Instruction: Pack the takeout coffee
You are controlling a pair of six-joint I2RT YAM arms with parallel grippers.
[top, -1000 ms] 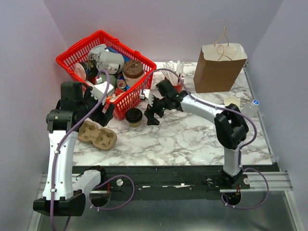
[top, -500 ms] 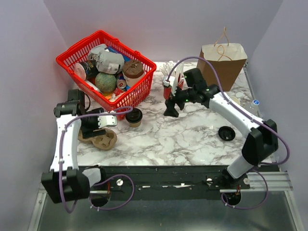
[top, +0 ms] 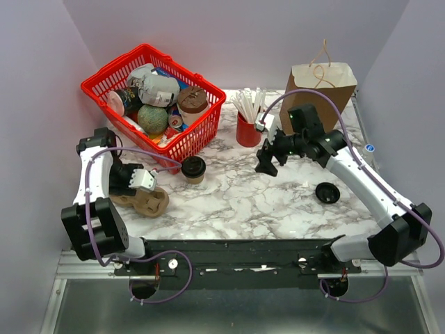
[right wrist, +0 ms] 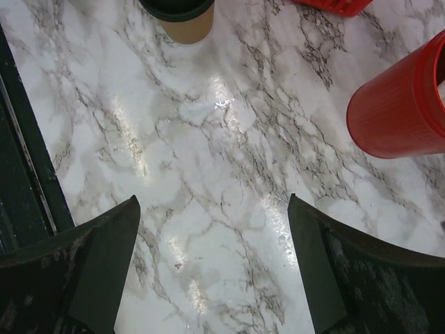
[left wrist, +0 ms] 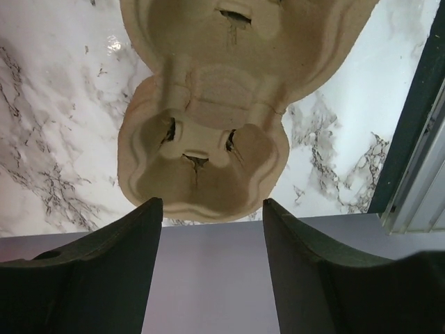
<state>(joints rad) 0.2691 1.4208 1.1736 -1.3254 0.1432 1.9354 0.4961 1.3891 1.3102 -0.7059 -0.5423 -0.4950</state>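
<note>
The takeout coffee (top: pixel 193 168), a small brown cup with a black lid, stands upright on the marble next to the red basket's front corner. In the right wrist view the takeout coffee (right wrist: pixel 182 17) sits at the top edge. My right gripper (top: pixel 268 160) hovers open to its right, well apart from it; the right gripper (right wrist: pixel 212 202) has only bare marble between its fingers. My left gripper (top: pixel 142 182) is low at the left, over a tan pulp cup carrier (top: pixel 144 200). The left gripper (left wrist: pixel 212 203) is open and empty, the cup carrier (left wrist: pixel 208 118) just beyond its tips.
A red basket (top: pixel 149 47) full of groceries fills the back left. A red straw cup (top: pixel 247 129) stands behind my right gripper, also the red straw cup (right wrist: pixel 403 104). A brown paper bag (top: pixel 316 97) stands back right. A loose black lid (top: pixel 327 193) lies front right.
My right arm has swung right, away from the takeout coffee. My left arm has drawn back and down over the cup carrier, its jaws narrowing somewhat.
</note>
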